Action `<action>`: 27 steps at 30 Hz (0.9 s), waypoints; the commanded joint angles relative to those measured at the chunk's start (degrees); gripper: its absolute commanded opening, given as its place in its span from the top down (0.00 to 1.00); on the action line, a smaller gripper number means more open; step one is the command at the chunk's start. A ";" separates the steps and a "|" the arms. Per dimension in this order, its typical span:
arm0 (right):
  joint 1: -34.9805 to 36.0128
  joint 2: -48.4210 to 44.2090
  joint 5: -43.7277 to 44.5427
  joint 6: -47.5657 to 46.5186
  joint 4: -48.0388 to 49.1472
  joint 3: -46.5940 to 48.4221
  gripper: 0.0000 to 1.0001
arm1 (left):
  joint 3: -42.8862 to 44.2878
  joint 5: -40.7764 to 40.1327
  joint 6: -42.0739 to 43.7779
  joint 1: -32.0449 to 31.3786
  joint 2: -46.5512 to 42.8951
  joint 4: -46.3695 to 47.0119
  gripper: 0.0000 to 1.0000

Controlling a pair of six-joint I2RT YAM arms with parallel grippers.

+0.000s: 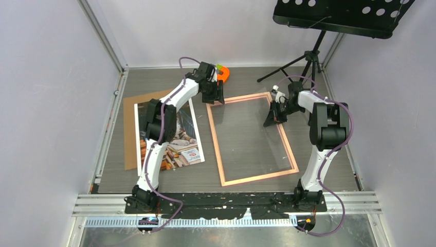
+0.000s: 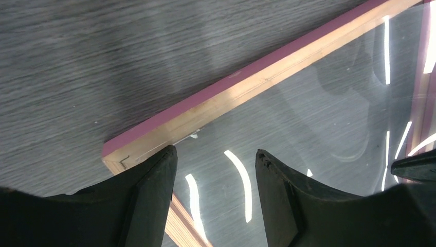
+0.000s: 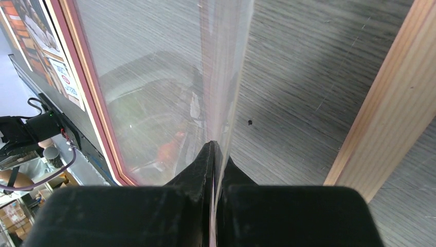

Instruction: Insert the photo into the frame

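The pink frame (image 1: 252,138) lies flat in the middle of the table. My left gripper (image 1: 215,98) hangs open over its far left corner (image 2: 123,157), with nothing between the fingers (image 2: 149,195). My right gripper (image 1: 273,114) is shut on the right edge of the clear pane (image 3: 154,77), which rises at a slant from the frame rail (image 3: 396,98). The photo (image 1: 177,141) of the cat and books lies face up to the left of the frame, partly hidden by the left arm, and shows at the corner of the right wrist view (image 3: 36,36).
A brown backing board (image 1: 131,121) lies under the photo. An orange object (image 1: 223,75) sits at the back behind the left gripper. A black music stand (image 1: 339,15) on a tripod (image 1: 308,62) stands at the back right. Walls close in on both sides.
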 commanded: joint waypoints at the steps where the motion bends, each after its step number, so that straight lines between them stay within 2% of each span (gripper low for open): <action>1: 0.73 0.95 1.96 -1.61 -0.74 1.43 0.94 | 1.97 1.91 -0.98 -0.23 1.57 -0.43 0.41; 13: 0.73 0.68 2.19 -1.56 -0.41 1.45 0.94 | -3.87 1.12 -0.51 -0.19 -2.33 0.66 0.42; 20: 0.73 -0.17 1.16 -0.74 0.71 1.01 0.94 | -6.69 1.90 -0.22 0.24 -8.23 -0.51 0.39; 27: 0.73 -1.20 1.17 0.47 1.87 0.99 0.94 | -19.37 -0.91 0.91 0.31 -18.78 -1.73 0.39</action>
